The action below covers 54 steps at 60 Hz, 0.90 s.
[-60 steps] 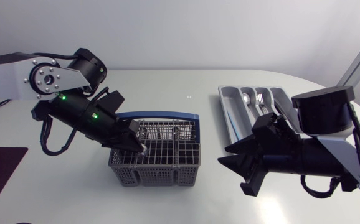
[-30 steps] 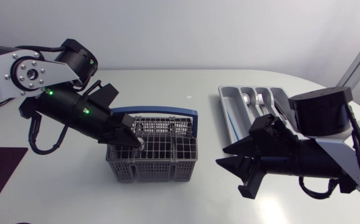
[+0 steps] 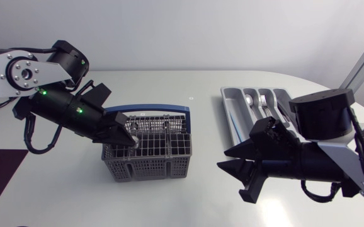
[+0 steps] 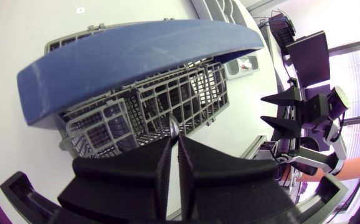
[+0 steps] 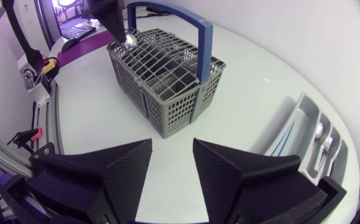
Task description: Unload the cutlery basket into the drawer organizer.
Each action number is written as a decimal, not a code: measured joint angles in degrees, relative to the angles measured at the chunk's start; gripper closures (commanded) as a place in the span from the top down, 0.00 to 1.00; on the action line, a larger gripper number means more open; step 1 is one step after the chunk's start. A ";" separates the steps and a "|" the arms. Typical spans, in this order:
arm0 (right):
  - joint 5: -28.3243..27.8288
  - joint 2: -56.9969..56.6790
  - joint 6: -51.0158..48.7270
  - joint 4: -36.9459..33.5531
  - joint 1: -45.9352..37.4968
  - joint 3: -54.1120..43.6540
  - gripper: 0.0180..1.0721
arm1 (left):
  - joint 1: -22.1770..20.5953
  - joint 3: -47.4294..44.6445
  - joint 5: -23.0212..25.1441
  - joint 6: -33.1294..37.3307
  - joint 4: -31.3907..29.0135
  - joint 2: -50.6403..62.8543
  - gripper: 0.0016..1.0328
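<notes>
At the cutlery basket point(image 3: 149, 157), the left end effector point(image 3: 129, 140) is clenched on a silvery utensil point(image 4: 175, 128), its tip not yet clear of the rim. Some pieces point(image 3: 252, 101) already lie in the drawer organizer point(image 3: 232, 113). The right end effector point(image 3: 225, 159) hangs released over the tabletop point(image 3: 204, 129) between the two.

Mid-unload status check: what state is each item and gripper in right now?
left gripper: shut on the cutlery piece, over the basket.
cutlery piece: gripped at its end, at the basket's top.
right gripper: open, empty, between basket and organizer.
basket: upright, handle raised.
drawer organizer: partly loaded, with a spoon inside.
</notes>
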 measured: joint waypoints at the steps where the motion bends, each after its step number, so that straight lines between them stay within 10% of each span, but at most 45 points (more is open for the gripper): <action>1: 0.00 0.00 0.00 0.00 0.00 0.00 0.48 | 0.24 0.02 0.07 0.24 0.02 0.33 0.03; 10: 0.00 -0.55 0.00 -0.02 0.00 0.00 0.48 | 2.01 1.16 1.14 2.25 -0.02 3.76 0.09; 23: 0.02 -1.33 -0.02 -0.07 0.00 0.00 0.48 | 3.72 1.44 -1.68 7.04 -0.48 5.86 0.94; 54: 0.85 1.03 -0.02 1.81 1.18 0.00 0.48 | 4.63 -3.37 -4.87 17.05 -1.05 -10.95 0.95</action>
